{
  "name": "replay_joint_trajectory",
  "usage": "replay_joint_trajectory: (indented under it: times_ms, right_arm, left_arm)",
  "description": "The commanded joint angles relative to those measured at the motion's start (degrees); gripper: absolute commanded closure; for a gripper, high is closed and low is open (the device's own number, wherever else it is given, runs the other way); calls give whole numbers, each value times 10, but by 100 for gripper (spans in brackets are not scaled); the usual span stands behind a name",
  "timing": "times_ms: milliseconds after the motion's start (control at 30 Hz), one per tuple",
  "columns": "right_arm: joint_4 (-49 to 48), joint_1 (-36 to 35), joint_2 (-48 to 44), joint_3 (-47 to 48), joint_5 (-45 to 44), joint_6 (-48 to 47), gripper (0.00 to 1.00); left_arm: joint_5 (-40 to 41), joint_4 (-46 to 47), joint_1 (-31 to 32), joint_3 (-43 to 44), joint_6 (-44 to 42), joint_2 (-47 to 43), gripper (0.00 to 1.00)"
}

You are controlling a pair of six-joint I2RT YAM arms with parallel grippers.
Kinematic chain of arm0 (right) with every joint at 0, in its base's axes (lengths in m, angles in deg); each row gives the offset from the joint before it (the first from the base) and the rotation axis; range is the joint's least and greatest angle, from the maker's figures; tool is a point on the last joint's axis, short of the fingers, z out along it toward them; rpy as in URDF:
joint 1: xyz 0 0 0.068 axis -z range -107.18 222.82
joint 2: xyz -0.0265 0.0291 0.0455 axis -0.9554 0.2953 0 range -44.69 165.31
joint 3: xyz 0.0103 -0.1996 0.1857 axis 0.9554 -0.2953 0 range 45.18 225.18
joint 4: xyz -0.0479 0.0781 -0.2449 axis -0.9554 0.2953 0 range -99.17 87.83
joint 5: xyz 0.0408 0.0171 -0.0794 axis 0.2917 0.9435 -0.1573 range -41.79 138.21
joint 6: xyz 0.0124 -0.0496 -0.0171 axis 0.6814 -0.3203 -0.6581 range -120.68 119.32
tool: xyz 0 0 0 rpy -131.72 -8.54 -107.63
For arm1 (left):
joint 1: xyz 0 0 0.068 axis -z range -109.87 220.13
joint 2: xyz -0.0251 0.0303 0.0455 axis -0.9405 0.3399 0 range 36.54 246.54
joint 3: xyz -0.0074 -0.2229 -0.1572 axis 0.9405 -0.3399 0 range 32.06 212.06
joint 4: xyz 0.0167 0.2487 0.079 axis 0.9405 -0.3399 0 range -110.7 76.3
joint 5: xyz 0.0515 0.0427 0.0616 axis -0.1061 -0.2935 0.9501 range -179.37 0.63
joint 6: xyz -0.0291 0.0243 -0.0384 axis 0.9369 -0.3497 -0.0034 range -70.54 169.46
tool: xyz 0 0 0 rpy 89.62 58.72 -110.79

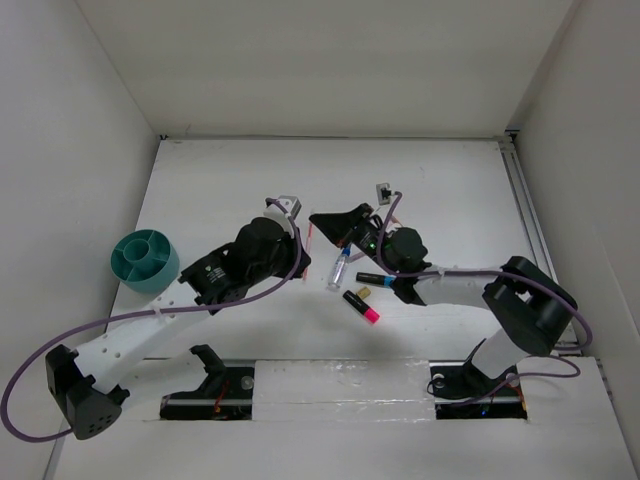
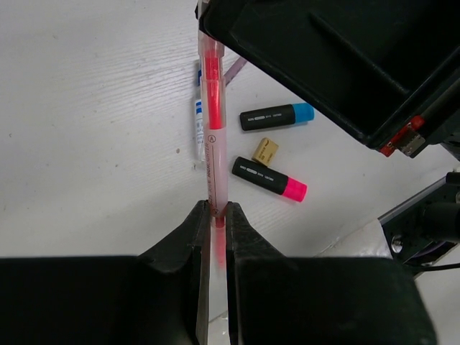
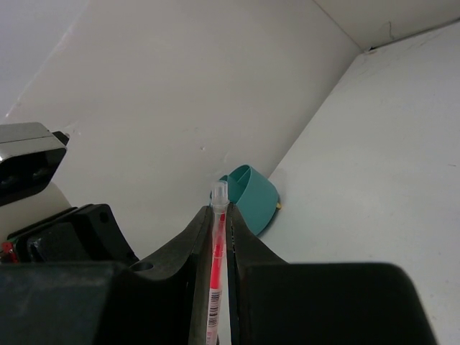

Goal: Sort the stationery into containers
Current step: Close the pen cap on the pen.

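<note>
Locate the thin pink pen (image 2: 214, 144) held off the tabletop (image 1: 450, 180) near its middle, gripped at both ends. Note the left jaws closed tight on one end, pressing the barrel from either side. Note the right jaws likewise clamped on the other end, with a short clear tip protruding past them in the right wrist view. Read the pen as bridging the gap between the two arms.

Find the remaining stationery lying flat on the tabletop, below and just to the right of the held pen, near the right arm's wrist. Identify the clear blue-capped pen (image 2: 198, 122) nearest the held pen, roughly parallel to it in the left wrist view. Identify the black marker with blue end (image 2: 277, 116) just beside that, and the black marker with pink end (image 2: 269, 178) a little nearer the arm bases. Spot the tan eraser-like bit (image 2: 264, 150) between the two markers, close to both. Cannot confirm contact from these views.

Locate the round teal organizer (image 1: 145, 260) standing upright at the left edge of the tabletop, close to the left wall, well apart from the held pen and the loose items. Confirm inner dividers visible from above.
</note>
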State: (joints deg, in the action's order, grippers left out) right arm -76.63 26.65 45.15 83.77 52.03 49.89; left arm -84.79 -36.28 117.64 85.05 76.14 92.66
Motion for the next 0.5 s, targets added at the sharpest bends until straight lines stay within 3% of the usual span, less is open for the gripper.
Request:
replay_joint_trajectory:
  times_ms: [0, 467]
  right_arm:
    - [-4, -15, 10, 17, 15, -16, 100]
    - [63, -20, -14, 16, 2, -103, 100]
  left_arm:
    - [9, 42, -2, 13, 3, -3, 100]
    - [50, 32, -2, 30, 8, -16, 100]
